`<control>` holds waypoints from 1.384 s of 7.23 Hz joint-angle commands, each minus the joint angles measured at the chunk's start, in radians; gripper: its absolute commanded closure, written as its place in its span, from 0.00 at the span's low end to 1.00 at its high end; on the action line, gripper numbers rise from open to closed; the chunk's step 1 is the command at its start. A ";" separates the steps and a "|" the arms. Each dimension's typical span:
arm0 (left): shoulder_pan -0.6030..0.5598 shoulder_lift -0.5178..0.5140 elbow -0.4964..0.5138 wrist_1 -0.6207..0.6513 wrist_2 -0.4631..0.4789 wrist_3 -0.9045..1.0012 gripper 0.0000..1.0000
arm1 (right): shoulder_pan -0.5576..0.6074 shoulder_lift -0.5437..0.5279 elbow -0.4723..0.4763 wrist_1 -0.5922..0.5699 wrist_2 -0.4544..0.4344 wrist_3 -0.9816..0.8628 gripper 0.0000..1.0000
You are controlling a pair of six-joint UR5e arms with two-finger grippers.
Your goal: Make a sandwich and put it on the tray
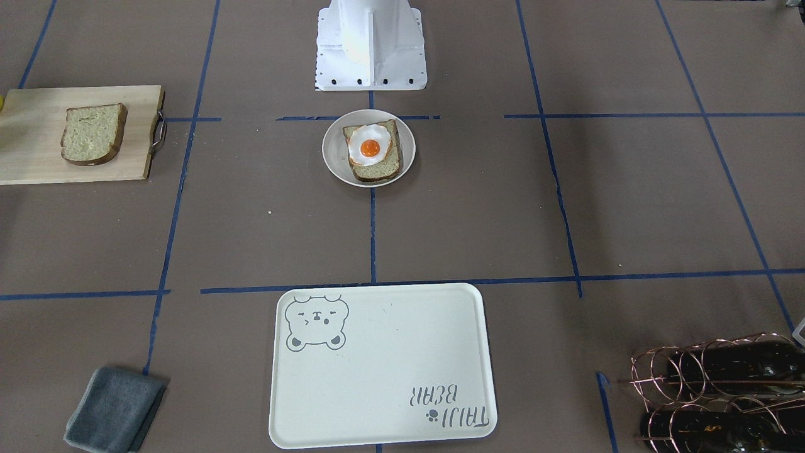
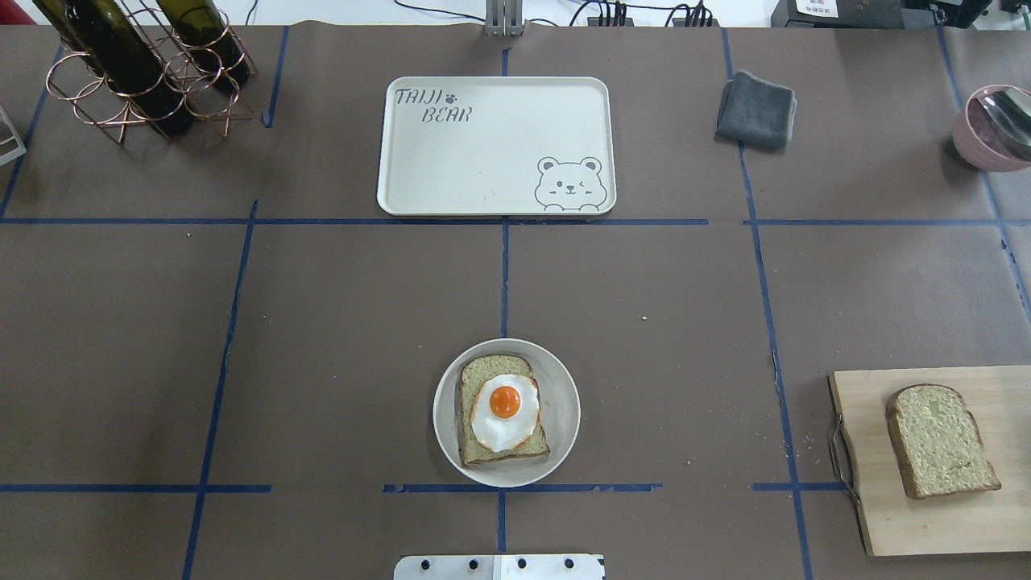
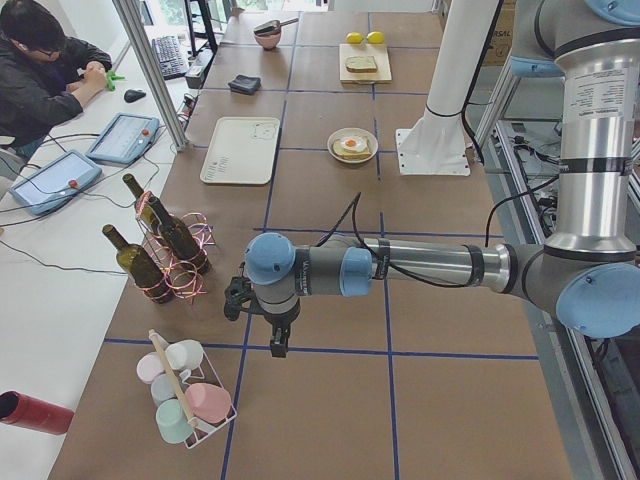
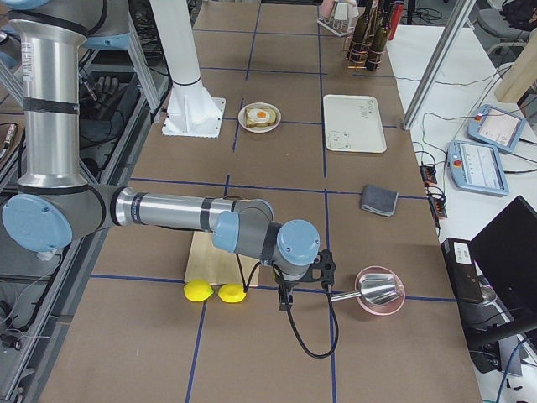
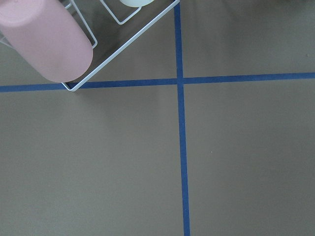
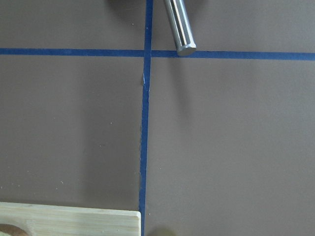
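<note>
Cream tray [image 2: 483,153] holding nothing at far side of worktop [image 2: 322,322]. Fried egg [image 2: 505,412] lying on bottom bread slice [image 2: 493,365] in white plate [image 2: 565,395]; second slice [image 2: 941,439] waiting apart on cutting board [image 2: 886,515]. Remaining, likely: capping egg, carrying stack to tray. Left gripper [image 3: 279,343], right gripper [image 4: 285,297] hovering at worktop ends; clenched or released, cannot tell.
</note>
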 commanded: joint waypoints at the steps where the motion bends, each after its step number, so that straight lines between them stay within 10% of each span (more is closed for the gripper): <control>1: -0.001 -0.005 -0.006 0.000 -0.001 0.000 0.00 | 0.000 0.003 0.004 0.000 0.001 0.002 0.00; 6: 0.008 -0.150 -0.070 -0.006 -0.002 -0.097 0.00 | -0.002 0.141 0.010 -0.012 -0.030 0.017 0.00; 10: 0.152 -0.213 -0.179 -0.087 -0.012 -0.438 0.00 | -0.187 0.131 0.137 0.011 0.021 0.379 0.00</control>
